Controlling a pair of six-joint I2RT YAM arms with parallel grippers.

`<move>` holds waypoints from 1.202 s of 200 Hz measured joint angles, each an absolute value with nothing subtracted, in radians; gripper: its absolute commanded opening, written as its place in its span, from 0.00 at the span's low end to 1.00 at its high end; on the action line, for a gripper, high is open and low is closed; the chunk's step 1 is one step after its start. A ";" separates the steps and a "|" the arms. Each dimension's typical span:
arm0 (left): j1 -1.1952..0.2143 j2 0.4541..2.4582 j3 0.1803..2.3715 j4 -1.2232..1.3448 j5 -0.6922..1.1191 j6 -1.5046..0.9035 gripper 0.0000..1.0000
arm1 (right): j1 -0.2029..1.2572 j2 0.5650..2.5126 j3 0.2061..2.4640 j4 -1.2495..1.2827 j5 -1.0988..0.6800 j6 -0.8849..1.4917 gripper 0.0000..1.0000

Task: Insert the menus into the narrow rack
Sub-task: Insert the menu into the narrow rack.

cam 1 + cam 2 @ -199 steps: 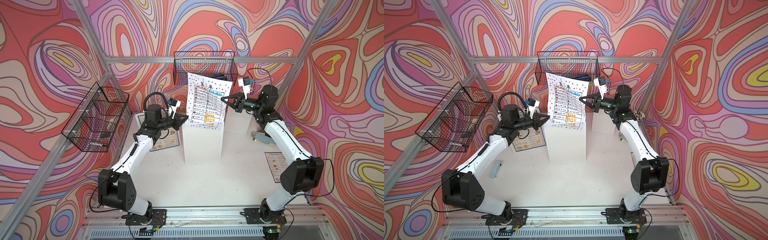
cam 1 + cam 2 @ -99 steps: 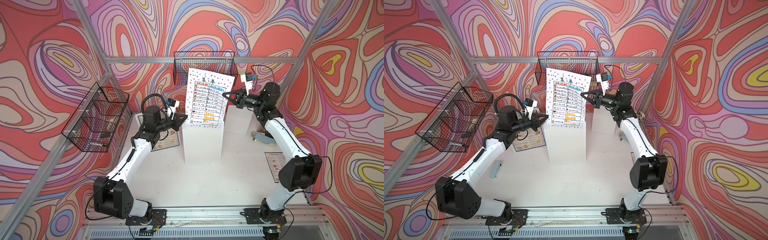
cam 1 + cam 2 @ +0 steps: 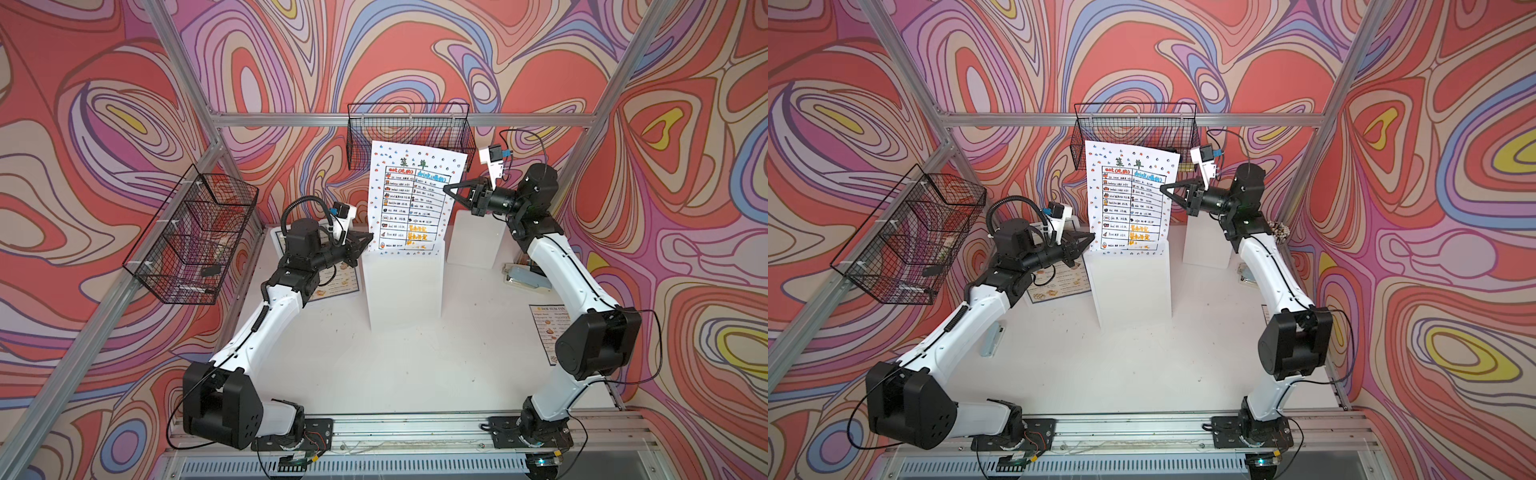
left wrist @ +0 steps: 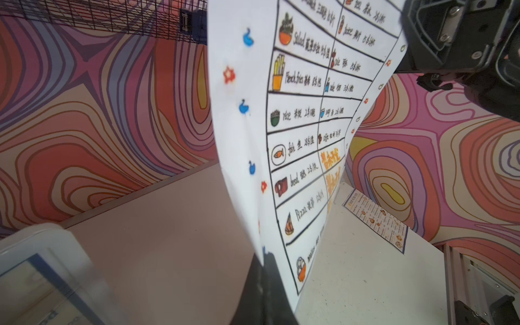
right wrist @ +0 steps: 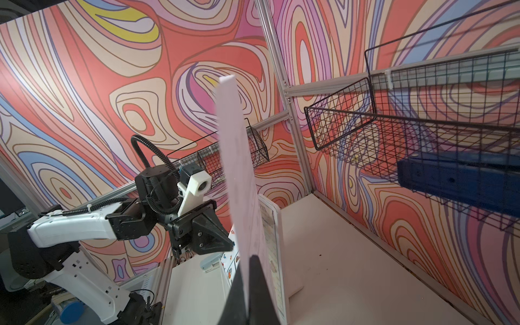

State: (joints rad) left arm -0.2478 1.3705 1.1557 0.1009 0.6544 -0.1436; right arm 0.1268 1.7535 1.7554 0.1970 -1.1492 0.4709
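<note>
- The left arm (image 3: 257,332) slopes up from its base, wrist level; the left gripper (image 3: 370,240) is pinched closed on the white menu (image 3: 409,195) at its lower left edge.
- The right arm (image 3: 557,266) reaches higher; the right gripper (image 3: 446,188) is clamped on the white menu's right edge, above mid-height.

White menu (image 4: 295,126) between black fingers (image 4: 261,295): black-ruled table, blue and red icon dots on border, orange lettering. Narrow menu (image 4: 377,221) beyond fingers: dark-blue border. Wire rack (image 3: 409,124) black. Walls (image 3: 124,124): red, pink, lilac swirls
</note>
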 measured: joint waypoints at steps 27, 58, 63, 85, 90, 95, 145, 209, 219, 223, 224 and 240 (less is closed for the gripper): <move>-0.261 1.370 1.149 0.123 0.616 -0.146 0.00 | 0.127 1.781 1.790 0.205 -1.150 0.484 0.00; -0.263 1.344 1.122 0.124 0.572 -0.147 0.00 | 0.127 1.804 1.789 0.223 -1.153 0.498 0.00; -0.263 1.334 1.113 0.125 0.568 -0.147 0.00 | 0.127 1.808 1.789 0.230 -1.155 0.504 0.00; -0.263 1.286 1.063 0.146 0.548 -0.148 0.00 | 0.128 1.815 1.789 0.255 -1.168 0.528 0.00; -0.263 1.279 1.056 0.152 0.545 -0.149 0.00 | 0.128 1.815 1.789 0.259 -1.170 0.532 0.00; -0.263 1.274 1.050 0.156 0.541 -0.150 0.00 | 0.130 1.815 1.789 0.262 -1.171 0.535 0.00; -0.286 1.273 1.048 0.168 0.514 -0.169 0.00 | 0.132 1.816 1.789 0.270 -1.176 0.537 0.00; -0.329 1.269 1.034 0.176 0.415 -0.170 0.00 | 0.132 1.861 1.851 0.276 -1.178 0.561 0.00; -0.329 1.247 1.015 0.180 0.403 -0.173 0.00 | 0.133 1.864 1.853 0.277 -1.181 0.562 0.00; -0.330 1.238 1.007 0.183 0.400 -0.175 0.00 | 0.133 1.867 1.853 0.277 -1.183 0.563 0.00; -0.330 1.236 1.006 0.184 0.399 -0.175 0.00 | 0.133 1.867 1.853 0.277 -1.183 0.563 0.00; -0.335 1.199 0.982 0.187 0.386 -0.184 0.00 | 0.133 1.878 1.859 0.277 -1.187 0.564 0.00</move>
State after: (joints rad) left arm -0.3347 1.1992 0.9825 0.1871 0.3862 -0.1837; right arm 0.1329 1.8782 1.8591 0.2771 -1.1870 0.5640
